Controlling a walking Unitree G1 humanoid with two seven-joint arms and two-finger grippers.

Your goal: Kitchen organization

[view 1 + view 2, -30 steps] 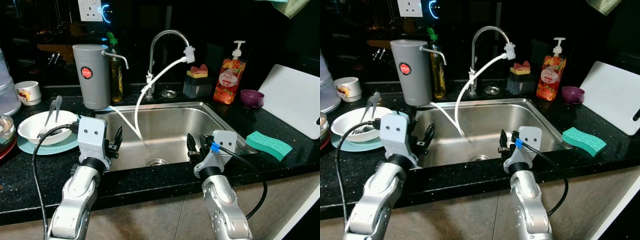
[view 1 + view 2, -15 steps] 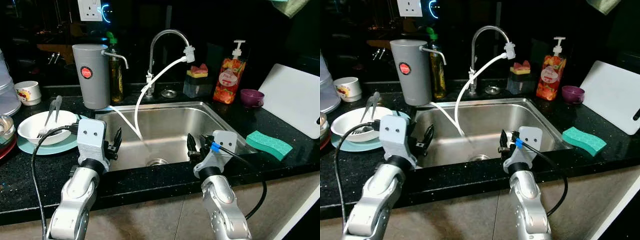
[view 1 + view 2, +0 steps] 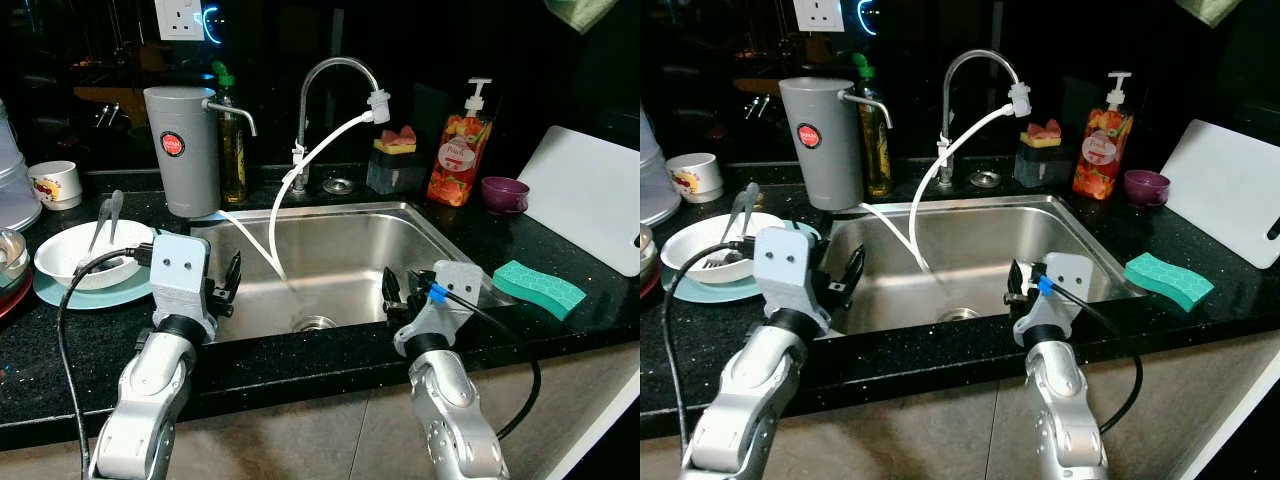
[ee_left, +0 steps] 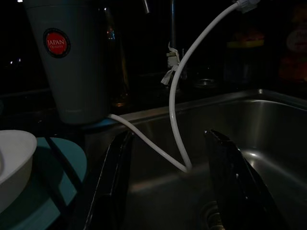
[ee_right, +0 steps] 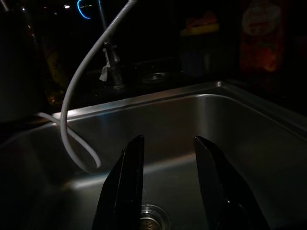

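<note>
Both arms reach over the front edge of a stainless steel sink. My left gripper hovers open at the sink's left front corner, nothing between its fingers. Open and empty too, my right gripper hangs above the sink's right front part, pointing at the basin and drain. A white bowl holding metal utensils rests on a teal plate left of the sink. On the counter to the right lies a green sponge.
A grey canister, an oil bottle and the faucet with a white hose stand behind the sink. Back right are a soap bottle, purple cup and white cutting board. A mug sits far left.
My right gripper has drifted slightly to the right and my left has stayed still. Both stay open above the sink.
</note>
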